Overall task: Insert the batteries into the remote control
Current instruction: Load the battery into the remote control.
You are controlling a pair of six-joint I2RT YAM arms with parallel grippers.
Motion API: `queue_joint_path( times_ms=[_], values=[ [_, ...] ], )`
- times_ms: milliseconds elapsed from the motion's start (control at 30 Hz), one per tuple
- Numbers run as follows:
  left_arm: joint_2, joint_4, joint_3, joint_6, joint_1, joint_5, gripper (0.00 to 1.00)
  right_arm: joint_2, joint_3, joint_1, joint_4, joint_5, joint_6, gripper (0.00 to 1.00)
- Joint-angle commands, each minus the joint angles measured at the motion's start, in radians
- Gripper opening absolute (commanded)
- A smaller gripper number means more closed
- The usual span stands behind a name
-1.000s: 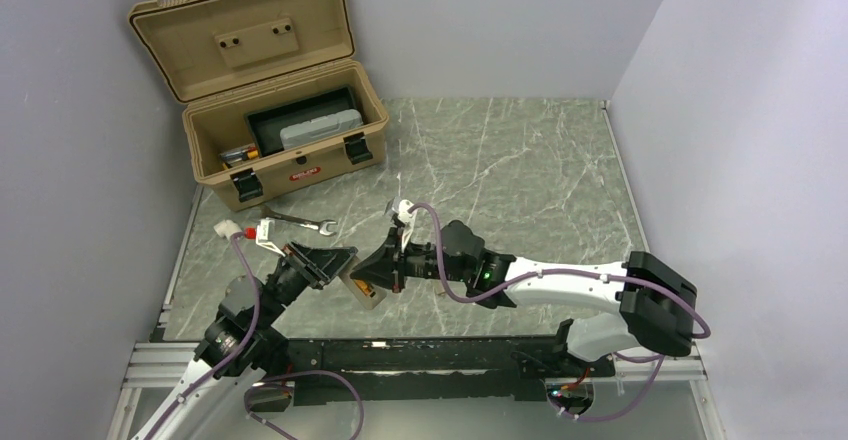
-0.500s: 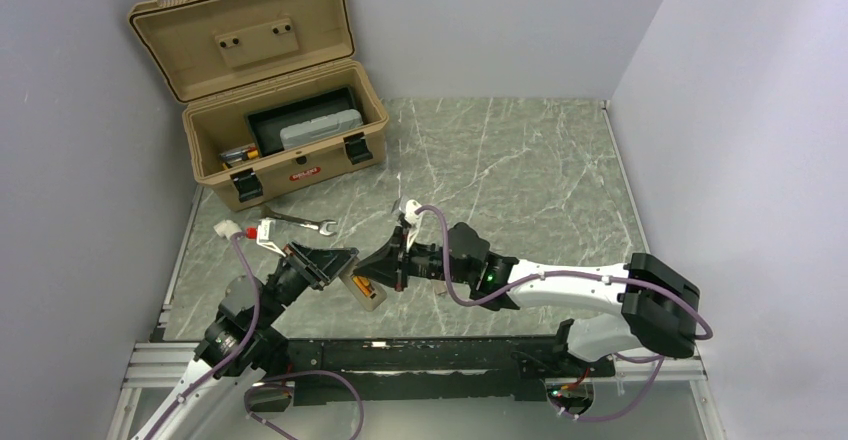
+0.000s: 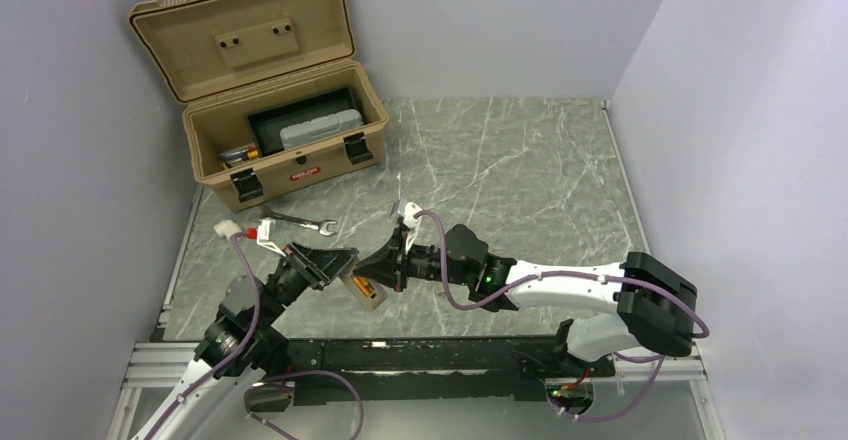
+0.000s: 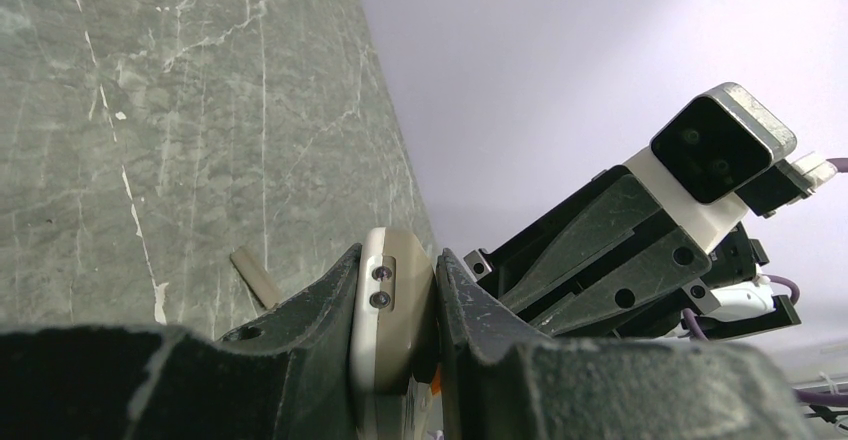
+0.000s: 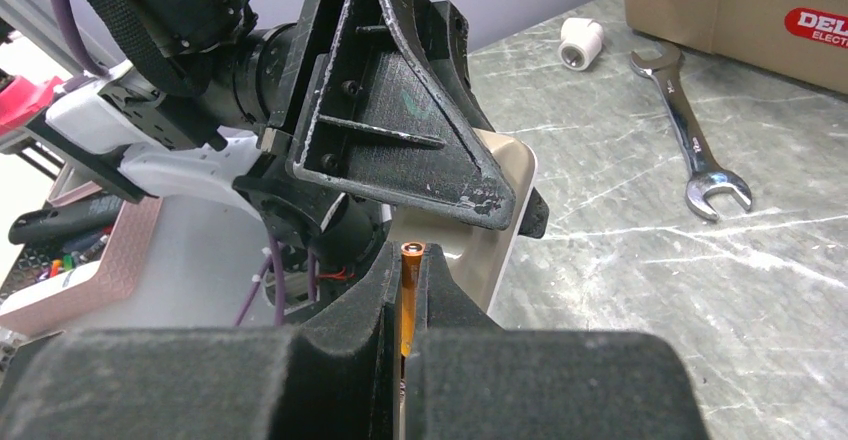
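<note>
- Left hand (image 4: 395, 295) is clamped on the remote control (image 4: 390, 305), one finger on its front face and one on its back, and the remote's end pokes out between them.
- From above, the remote control (image 3: 366, 291) is tilted and held well above the counter (image 3: 520, 160) near the front edge, right between the two arms.
- Right hand (image 5: 406, 265) is clenched tight on a slim orange-copper battery (image 5: 408, 295), its tip sticking out past the fingertips.
- That tip points at the remote's pale body (image 5: 500, 225), very close; I can't tell if they touch.
- Behind them a wrench (image 5: 695, 150) lies flat on the counter with a small white block (image 5: 580, 42) beyond it.
- The tan toolbox (image 3: 300, 172) stands open at the far left, a grey case (image 3: 320, 128) inside.
</note>
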State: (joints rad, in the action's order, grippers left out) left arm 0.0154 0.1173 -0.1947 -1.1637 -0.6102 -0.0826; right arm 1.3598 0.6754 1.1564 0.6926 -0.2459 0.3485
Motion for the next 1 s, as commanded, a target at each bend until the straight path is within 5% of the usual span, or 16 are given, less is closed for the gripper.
queue_joint_path(
  times_ms=[0,967],
  values=[
    [-0.012,-0.059,-0.016,-0.016,0.001,-0.011,0.0,-0.023,-0.014,0.001,0.037,0.007,-0.046,0.02],
    [0.005,-0.085,-0.021,-0.018,0.001,-0.011,0.0,-0.031,0.017,0.002,-0.112,-0.049,-0.126,0.0]
  ],
)
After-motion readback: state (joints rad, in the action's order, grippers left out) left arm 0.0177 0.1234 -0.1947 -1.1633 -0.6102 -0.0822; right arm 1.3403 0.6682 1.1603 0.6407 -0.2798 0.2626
